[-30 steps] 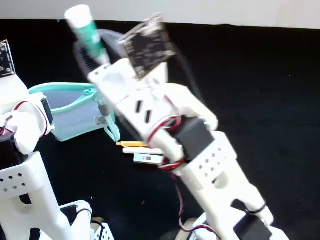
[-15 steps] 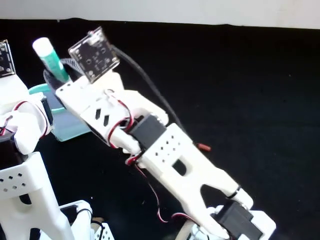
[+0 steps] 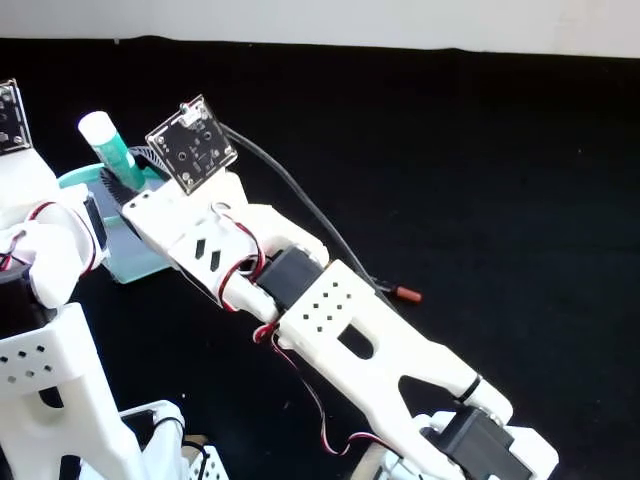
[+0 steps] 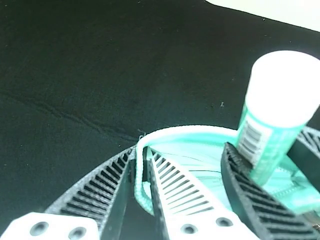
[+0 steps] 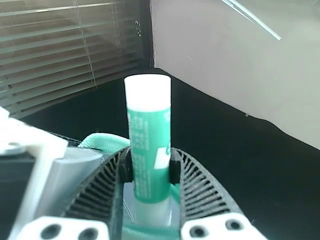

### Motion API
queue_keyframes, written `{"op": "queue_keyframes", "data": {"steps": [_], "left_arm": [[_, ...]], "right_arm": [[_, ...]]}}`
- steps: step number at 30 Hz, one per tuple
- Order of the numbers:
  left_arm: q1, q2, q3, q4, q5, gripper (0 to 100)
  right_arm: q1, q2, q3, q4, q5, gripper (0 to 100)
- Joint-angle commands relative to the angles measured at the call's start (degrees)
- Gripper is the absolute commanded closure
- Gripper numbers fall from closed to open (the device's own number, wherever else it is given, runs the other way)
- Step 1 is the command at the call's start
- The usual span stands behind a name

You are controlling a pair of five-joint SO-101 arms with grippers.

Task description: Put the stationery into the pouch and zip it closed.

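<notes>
Held in the right gripper, jaws drawn narrow around its lower body: a green-and-white cylindrical plastic glue stick with a white cap. Hangs just above the open mouth of the teal fabric zip pouch, long axis near upright, leaning a little, cap away from the pouch, so probably straight down into the pouch for the drop. At the pouch's rim, clamped tight on the teal edge: the left gripper. On the stick's label, a barcode and white lettering, too partial to make out.
</notes>
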Motion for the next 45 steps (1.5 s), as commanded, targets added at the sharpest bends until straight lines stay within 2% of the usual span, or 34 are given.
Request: {"op": "queue_keyframes", "data": {"steps": [1, 3, 5, 9, 11, 19, 23, 27, 31, 35, 37, 41, 43, 45], "left_arm": [[-0.31, 1.19, 0.31, 0.70, -0.26, 99], [-0.31, 1.19, 0.31, 0.70, -0.26, 99], [-0.31, 1.19, 0.31, 0.62, -0.26, 99], [-0.31, 1.19, 0.31, 0.62, -0.26, 99], [-0.31, 1.19, 0.31, 0.62, -0.26, 99], [-0.31, 1.19, 0.66, 0.62, -0.35, 99], [-0.31, 1.19, 0.75, 0.62, -0.35, 99], [-0.31, 1.19, 0.75, 0.62, -0.35, 99], [-0.31, 1.19, 0.75, 0.62, -0.35, 99], [-0.31, 1.19, 0.75, 0.62, -0.35, 99], [-0.31, 1.19, 0.75, 0.62, -0.35, 99], [-0.22, 1.19, 0.84, 0.62, -0.35, 99], [-0.13, 1.19, 0.84, 0.62, -0.35, 99], [-0.13, 1.27, 0.84, 0.62, -0.35, 99]], "right_arm": [[0.22, 0.13, 0.48, -0.04, -0.26, 98.9], [-0.31, 0.13, 0.22, -0.04, -0.26, 98.7], [-1.01, 0.04, 0.13, 0.04, -0.26, 94.2], [-4.44, -0.04, 0.22, 2.51, -0.53, 74.1], [-6.20, -0.04, 0.04, 5.05, -0.62, 67.7], [-6.11, -3.56, -1.36, 6.02, -0.62, 67.8], [0.40, -11.12, -2.42, 6.20, -0.62, 67.8], [14.37, -14.64, -2.33, 12.26, -0.70, 67.8], [25.01, -16.22, -0.92, 17.01, -0.70, 67.8], [30.11, -19.74, 6.11, 23.69, 0.00, 67.8], [30.46, -21.05, 11.47, 28.18, 5.19, 67.8], [25.45, -22.99, 26.51, 31.60, 25.14, 67.8], [22.99, -24.57, 33.63, 31.60, 30.33, 67.8], [20.09, -26.42, 39.25, 31.60, 32.18, 67.8]]}}
